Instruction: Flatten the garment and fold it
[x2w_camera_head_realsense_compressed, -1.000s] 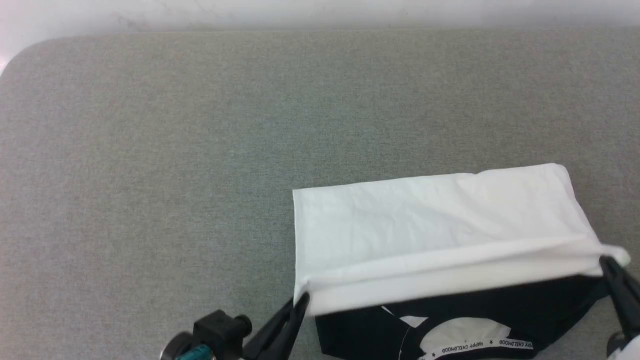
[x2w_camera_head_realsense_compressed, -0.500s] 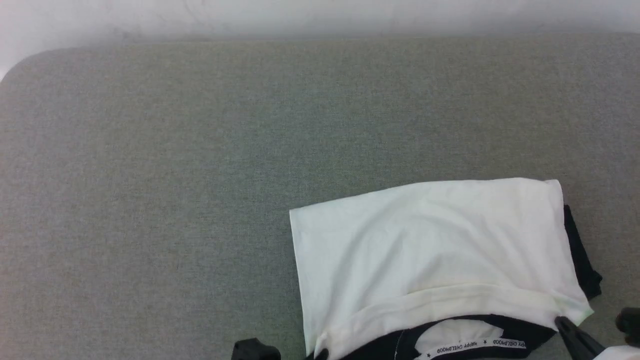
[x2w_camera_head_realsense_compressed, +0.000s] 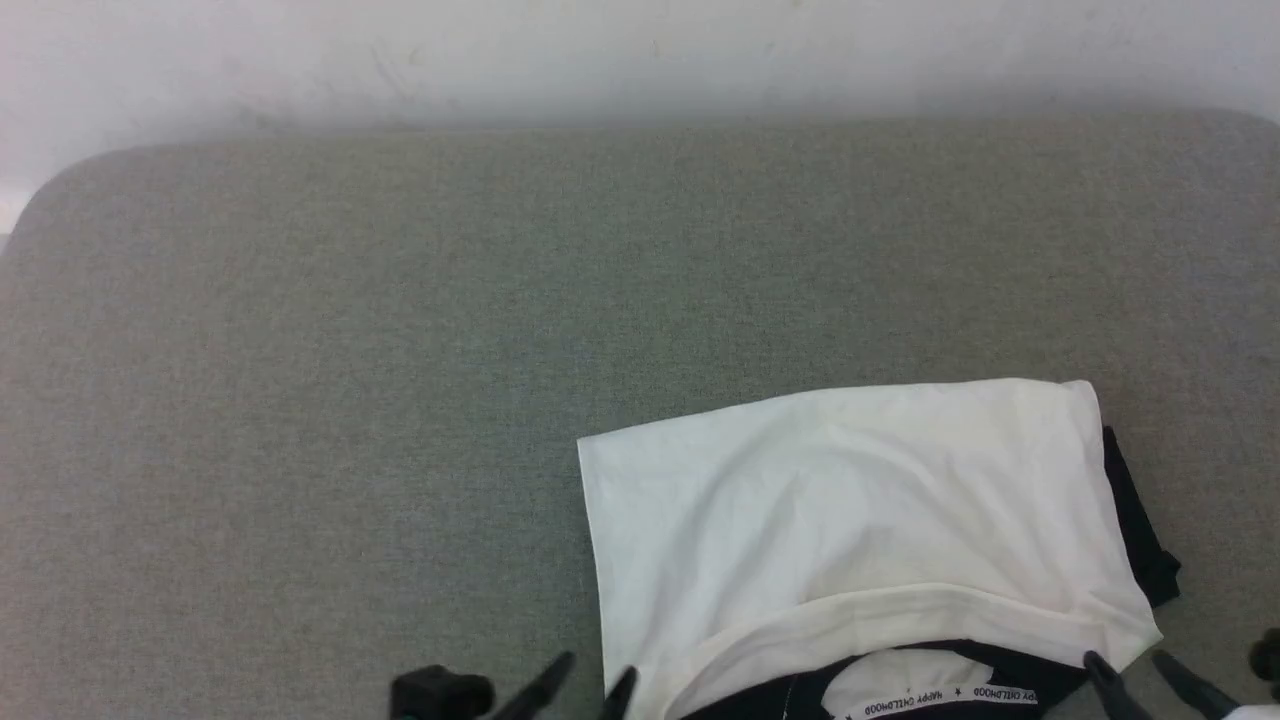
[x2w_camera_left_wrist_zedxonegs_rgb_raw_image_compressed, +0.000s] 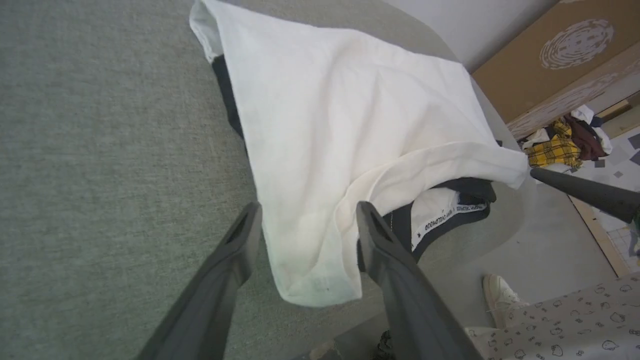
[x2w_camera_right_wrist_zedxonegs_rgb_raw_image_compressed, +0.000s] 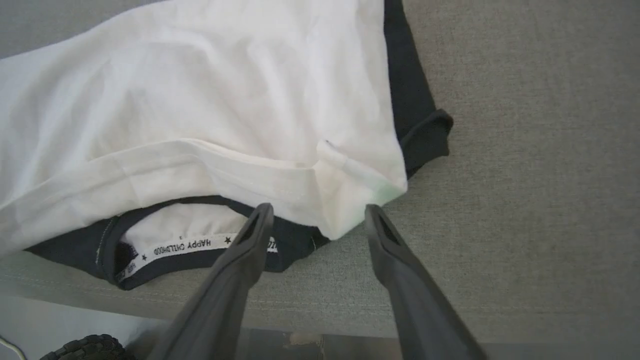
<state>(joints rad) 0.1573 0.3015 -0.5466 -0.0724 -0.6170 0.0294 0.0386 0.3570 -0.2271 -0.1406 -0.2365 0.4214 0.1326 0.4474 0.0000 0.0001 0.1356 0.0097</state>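
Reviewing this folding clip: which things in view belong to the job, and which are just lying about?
Part of the job: the garment, folded over on the grey padded table; the left gripper and right gripper, both open at its near corners.
Lying about: a cardboard box; a pile of clothes; a person's shoe.

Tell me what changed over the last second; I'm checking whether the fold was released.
Both grippers let go: the left gripper and right gripper, which pinched the white hem corners of the T-shirt, now stand open. The hem, held taut and raised then, has dropped slack onto the shirt. The head camera tilted too. The T-shirt stays at the grey surface's near right, collar band uncovered.
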